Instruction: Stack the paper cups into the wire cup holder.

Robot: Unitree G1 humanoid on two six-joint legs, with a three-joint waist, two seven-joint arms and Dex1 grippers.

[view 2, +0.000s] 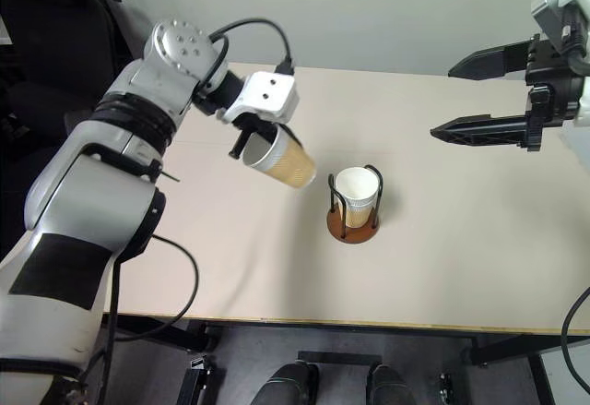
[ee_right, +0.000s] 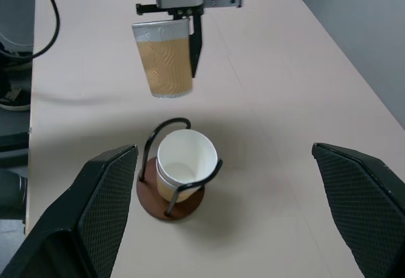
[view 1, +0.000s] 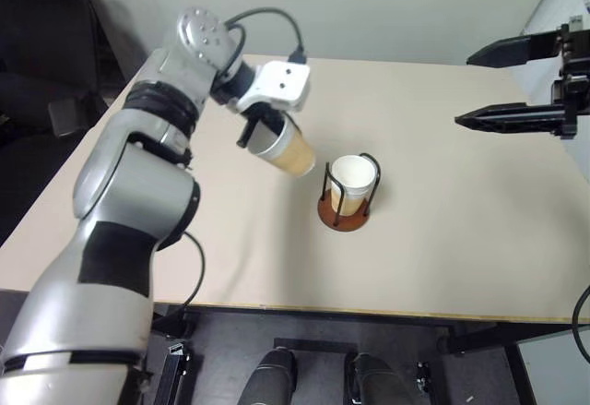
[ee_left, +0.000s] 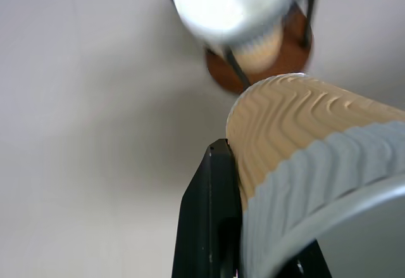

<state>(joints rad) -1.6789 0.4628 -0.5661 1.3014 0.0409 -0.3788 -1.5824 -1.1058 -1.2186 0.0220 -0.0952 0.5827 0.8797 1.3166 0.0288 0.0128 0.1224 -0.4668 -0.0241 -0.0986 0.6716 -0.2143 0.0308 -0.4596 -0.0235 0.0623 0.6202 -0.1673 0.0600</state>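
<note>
My left gripper [view 1: 261, 134] is shut on the rim of a tan paper cup [view 1: 293, 152], one finger inside and one outside. The cup hangs tilted above the table, its base pointing down toward the wire cup holder [view 1: 343, 214], just to that holder's left. The holder's reddish-brown disc and black wire loops stand upright mid-table. A white-rimmed paper cup [view 1: 353, 178] sits in it, and what looks like a second rim shows just below its own in the right wrist view. My right gripper [view 1: 464, 89] hovers open and empty at the right, well above the table.
The beige table [view 1: 461, 257] has its front edge near me and a pale wall behind it. A dark chair [view 1: 55, 101] stands off the table's left side.
</note>
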